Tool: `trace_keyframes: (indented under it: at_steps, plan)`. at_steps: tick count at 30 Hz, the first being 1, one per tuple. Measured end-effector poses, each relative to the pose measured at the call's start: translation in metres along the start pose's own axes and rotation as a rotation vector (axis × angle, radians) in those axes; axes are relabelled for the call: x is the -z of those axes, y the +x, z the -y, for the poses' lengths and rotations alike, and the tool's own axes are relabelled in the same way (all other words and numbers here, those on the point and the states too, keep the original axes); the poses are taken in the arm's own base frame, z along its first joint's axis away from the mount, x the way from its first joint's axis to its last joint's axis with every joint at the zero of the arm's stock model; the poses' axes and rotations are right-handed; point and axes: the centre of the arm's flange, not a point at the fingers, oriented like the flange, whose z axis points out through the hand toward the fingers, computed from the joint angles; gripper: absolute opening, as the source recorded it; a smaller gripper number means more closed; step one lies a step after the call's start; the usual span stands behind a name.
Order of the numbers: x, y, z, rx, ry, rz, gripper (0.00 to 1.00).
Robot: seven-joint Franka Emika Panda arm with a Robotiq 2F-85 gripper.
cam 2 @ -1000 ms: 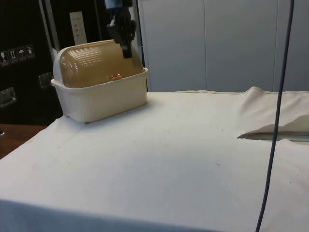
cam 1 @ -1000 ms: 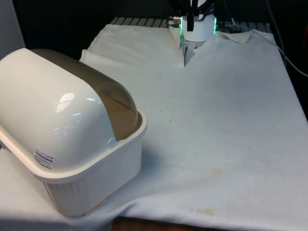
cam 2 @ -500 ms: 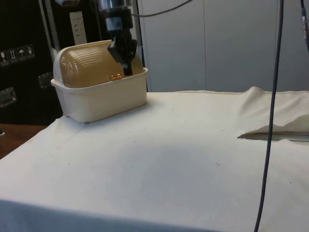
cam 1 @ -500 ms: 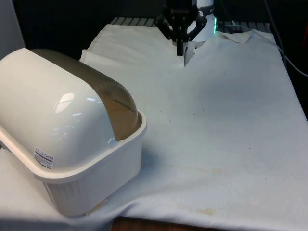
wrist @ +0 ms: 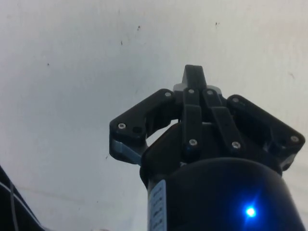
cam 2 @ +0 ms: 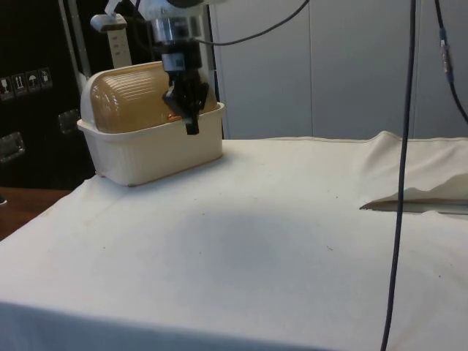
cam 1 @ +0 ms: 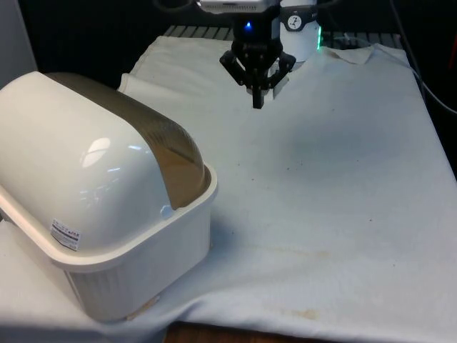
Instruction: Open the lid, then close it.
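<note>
lid (cam 1: 153,153) down on bread box (cam 1: 143,264), counter's near corner at front view's left | gripper (cam 1: 257,102) above cloth (cam 1: 328,186) near far end, well apart from box | fingers pressed together, holding nothing

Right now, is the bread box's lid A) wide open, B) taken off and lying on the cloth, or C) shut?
C: the brown lid curves down to the bread box rim, its small handle at the front edge, and the hand hangs over the cloth, apart from it.
</note>
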Motion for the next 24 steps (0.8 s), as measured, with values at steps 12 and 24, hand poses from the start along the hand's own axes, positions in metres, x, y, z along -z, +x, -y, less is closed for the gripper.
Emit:
trace_keyframes:
  at_steps: [12, 24]
  plan:
    - [-0.0087, 0.0062, -0.0011, -0.041, -0.002, -0.058, 0.0]
    - [-0.0006, 0.0094, -0.002, -0.086, -0.031, -0.098, 0.0]
